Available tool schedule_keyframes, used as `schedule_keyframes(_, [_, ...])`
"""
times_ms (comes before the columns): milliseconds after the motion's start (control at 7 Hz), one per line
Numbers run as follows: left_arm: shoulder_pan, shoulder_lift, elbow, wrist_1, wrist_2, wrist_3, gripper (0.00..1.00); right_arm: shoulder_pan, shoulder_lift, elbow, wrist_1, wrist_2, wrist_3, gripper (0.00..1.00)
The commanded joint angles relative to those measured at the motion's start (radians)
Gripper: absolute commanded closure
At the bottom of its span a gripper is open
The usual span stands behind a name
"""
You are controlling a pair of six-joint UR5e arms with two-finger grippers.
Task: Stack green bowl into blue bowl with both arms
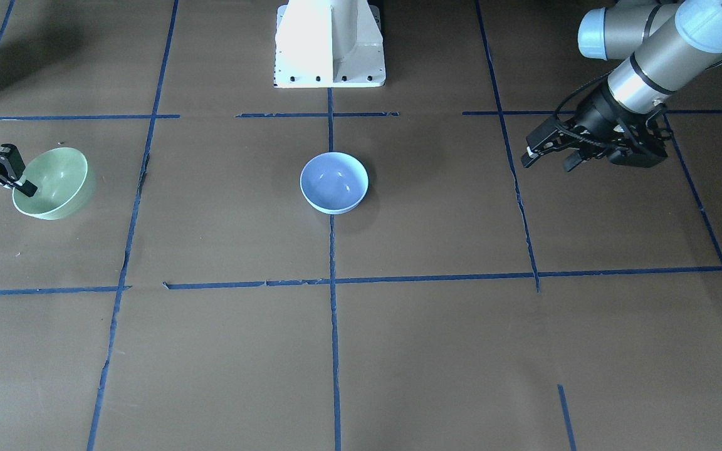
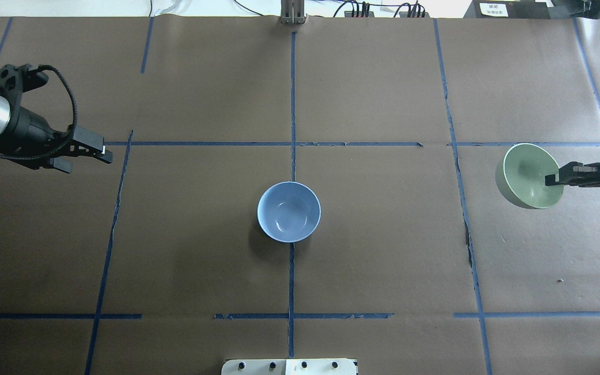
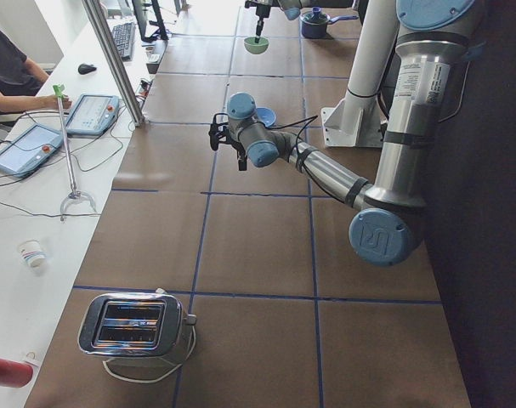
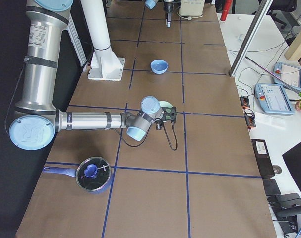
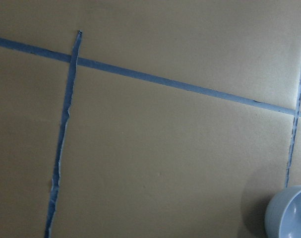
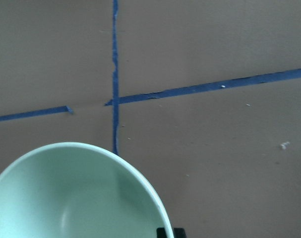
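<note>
The green bowl [image 1: 54, 183] is tilted, and my right gripper [image 1: 22, 186] is shut on its rim, one finger inside it. It shows at the right of the overhead view [image 2: 529, 176], with the right gripper [image 2: 550, 180] on its right rim, and fills the lower left of the right wrist view [image 6: 76, 193]. The blue bowl [image 1: 334, 183] stands upright and empty at the table's middle [image 2: 289, 212]; its edge shows in the left wrist view [image 5: 289, 213]. My left gripper [image 2: 90, 162] is open and empty, well to the blue bowl's left and above the table [image 1: 547, 163].
The white pedestal base [image 1: 329, 44] stands at the robot's edge behind the blue bowl. A toaster [image 3: 138, 323] sits at the table's left end. A lidded pot [image 4: 93, 173] sits at the right end. Blue tape lines grid the brown table.
</note>
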Motion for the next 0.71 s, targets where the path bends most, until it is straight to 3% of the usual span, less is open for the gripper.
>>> schedule_keyframes(0, [-0.012, 0.055, 0.002, -0.007, 0.113, 0.049, 0.00, -0.038, 0.105, 0.024, -0.007, 0.018, 0.092, 1.00])
schedule_keyframes(143, [-0.015, 0.086, 0.024, 0.001, 0.198, 0.054, 0.00, -0.081, 0.158, 0.026, -0.015, 0.007, 0.111, 1.00])
schedule_keyframes(286, [-0.062, 0.112, 0.038, 0.005, 0.213, 0.075, 0.00, -0.112, 0.216, 0.024, -0.021, -0.008, 0.164, 1.00])
schedule_keyframes(571, [-0.180, 0.129, 0.083, 0.095, 0.205, 0.458, 0.00, -0.198, 0.308, 0.027, -0.070, -0.093, 0.186, 1.00])
